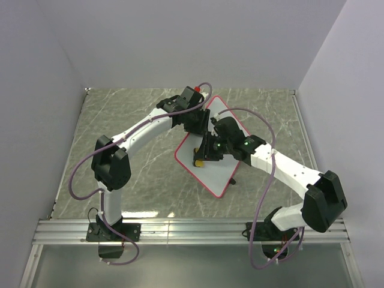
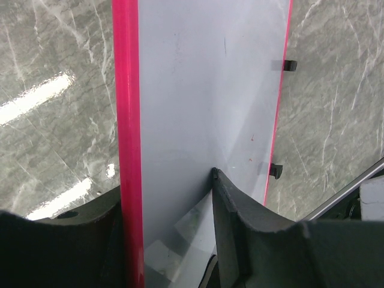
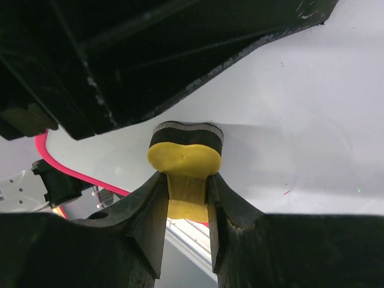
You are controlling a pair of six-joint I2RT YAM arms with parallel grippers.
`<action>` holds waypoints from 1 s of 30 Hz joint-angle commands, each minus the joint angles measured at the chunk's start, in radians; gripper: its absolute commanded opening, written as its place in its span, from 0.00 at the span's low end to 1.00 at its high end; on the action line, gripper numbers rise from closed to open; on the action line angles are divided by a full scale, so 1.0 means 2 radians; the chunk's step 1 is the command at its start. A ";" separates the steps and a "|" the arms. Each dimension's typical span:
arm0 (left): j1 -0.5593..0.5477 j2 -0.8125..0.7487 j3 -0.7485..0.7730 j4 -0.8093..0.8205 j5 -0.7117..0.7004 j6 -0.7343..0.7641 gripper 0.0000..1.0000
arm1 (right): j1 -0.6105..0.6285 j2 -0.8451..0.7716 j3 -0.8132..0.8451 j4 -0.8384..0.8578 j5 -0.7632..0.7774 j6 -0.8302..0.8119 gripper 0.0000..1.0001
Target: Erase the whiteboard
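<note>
Pinching the whiteboard (image 1: pixel 216 177) by its pink frame, the left gripper (image 2: pixel 165 183) had its jaws about half shut on the board's far-left edge, steadying it just right of the table's (image 1: pixel 138 180) centre. That thin-edge grip could slip if the wiping pushed hard, and the board could then twist or skid on the marble-patterned top. Further right, the right gripper (image 3: pixel 186 180) had its jaws closed tight on the waist of a yellow bone-shaped eraser (image 3: pixel 185 157), whose dark felt face appeared pressed to the white surface. A tilted eraser might wipe with one edge only and miss marks, while too much pressure could pop it from the fingers. The two wrists sat close together over the board and risked knocking each other. Counted: two arms, two grippers, one whiteboard with two small black feet (image 2: pixel 275 170) on its right-hand edge, one eraser, and a few tiny red flecks (image 3: pixel 288 192) showing on the surface.
</note>
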 commanded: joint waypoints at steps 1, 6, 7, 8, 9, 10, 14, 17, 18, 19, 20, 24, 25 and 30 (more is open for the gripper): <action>-0.032 0.019 0.001 -0.038 0.013 0.027 0.00 | 0.001 0.002 -0.032 -0.001 0.041 -0.003 0.00; -0.032 0.016 -0.002 -0.036 0.013 0.027 0.00 | -0.020 0.023 -0.080 -0.007 0.055 0.005 0.00; -0.031 0.016 -0.003 -0.034 0.013 0.027 0.00 | -0.025 0.026 -0.087 -0.009 0.058 0.009 0.00; -0.032 0.015 -0.007 -0.034 0.016 0.026 0.00 | -0.032 0.027 -0.094 -0.012 0.065 0.011 0.00; -0.032 0.013 -0.009 -0.032 0.016 0.026 0.00 | -0.044 0.027 -0.104 -0.015 0.068 0.013 0.00; -0.032 0.013 -0.011 -0.031 0.016 0.026 0.00 | -0.050 0.026 -0.109 -0.019 0.073 0.015 0.00; -0.031 0.013 -0.011 -0.032 0.016 0.028 0.00 | -0.094 0.026 -0.125 -0.051 0.107 0.019 0.00; -0.032 0.013 -0.010 -0.033 0.016 0.029 0.00 | -0.127 0.018 -0.142 -0.068 0.125 0.020 0.00; -0.032 0.013 -0.011 -0.032 0.016 0.029 0.00 | -0.133 0.015 -0.148 -0.075 0.130 0.020 0.00; -0.032 0.013 -0.011 -0.033 0.016 0.029 0.00 | -0.138 0.012 -0.150 -0.079 0.144 0.021 0.00; -0.032 0.012 -0.013 -0.032 0.016 0.029 0.00 | -0.144 0.012 -0.148 -0.089 0.155 0.021 0.00; -0.031 0.010 -0.017 -0.029 0.016 0.028 0.00 | -0.147 0.014 -0.136 -0.093 0.161 0.022 0.00; -0.031 0.012 -0.017 -0.028 0.019 0.028 0.00 | -0.146 0.015 -0.133 -0.089 0.147 0.019 0.00; -0.031 0.011 -0.015 -0.028 0.020 0.026 0.00 | -0.147 0.015 -0.083 -0.065 0.104 0.008 0.00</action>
